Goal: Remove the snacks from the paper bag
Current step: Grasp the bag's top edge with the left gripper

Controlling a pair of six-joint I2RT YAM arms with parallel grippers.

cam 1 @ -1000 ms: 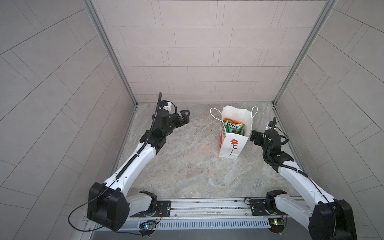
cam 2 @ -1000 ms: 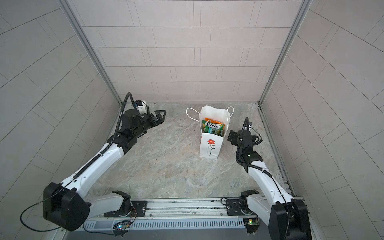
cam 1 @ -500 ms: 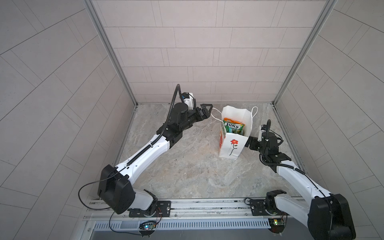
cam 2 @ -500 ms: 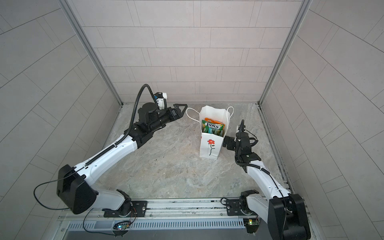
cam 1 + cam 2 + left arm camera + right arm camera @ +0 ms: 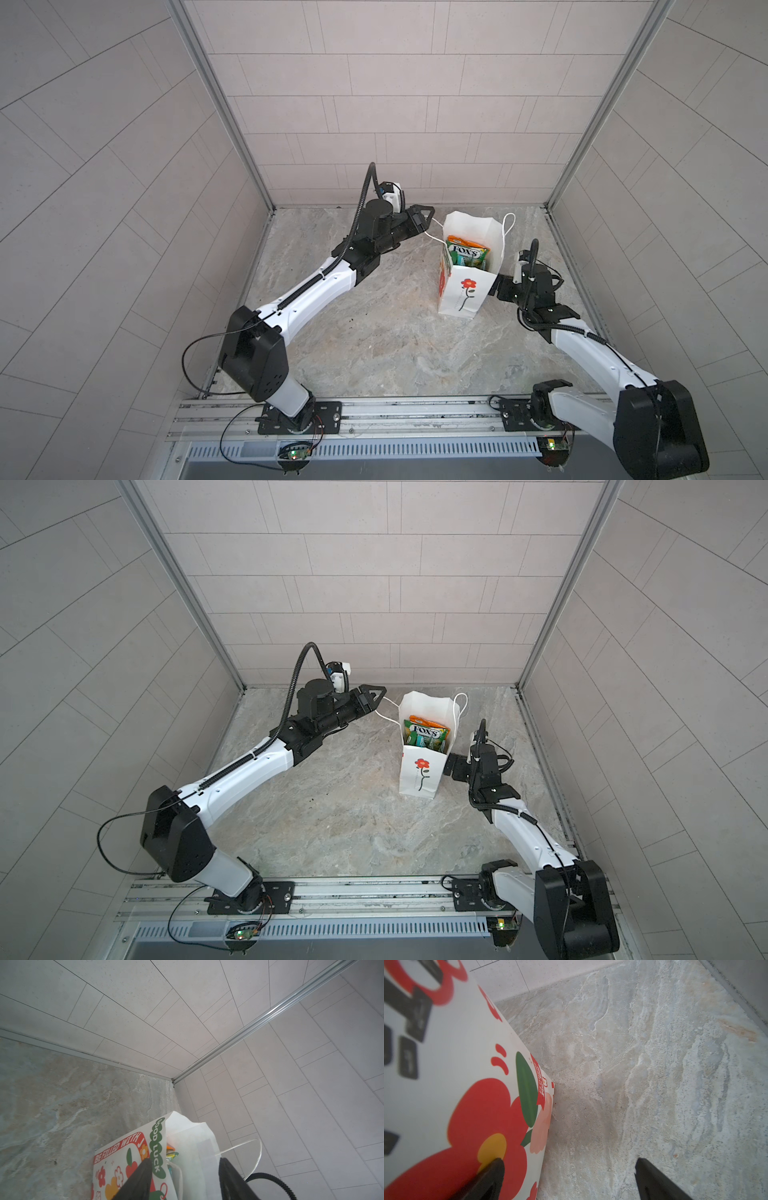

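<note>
left gripper point(image 5: 428, 214): raised above the bench point(image 5: 374, 340) near its back edge, just left of the bag's top rim; seen in both top views point(image 5: 380, 694)
left jaws: partly apart, with a clear gap between the two black fingers point(image 5: 141, 1178) in the left wrist view; no firm clamp on anything shows
handle point(image 5: 432, 235): white cord loop on the bag's left side, running up to the left gripper's tip; whether the cord is pinched cannot be told
bag point(image 5: 465, 291): white paper, upright on the bench, right of the middle and nearer the back right corner than any other; top open, red flower on the front, green-and-red print on the left panel point(image 5: 124, 1157)
snacks point(image 5: 467, 251): inside the bag, standing on end just below the rim; an orange packet behind, a green-yellow fox's packet in front, some teal below; also in a top view point(image 5: 428, 731)
right gripper point(image 5: 496, 286): low at the bag's right side, near its front corner
right jaws: spread wide, holding nothing; in the right wrist view one finger point(image 5: 492, 1172) rests against the printed panel point(image 5: 446, 1064) at a red flower's yellow centre, the other is over bare bench
</note>
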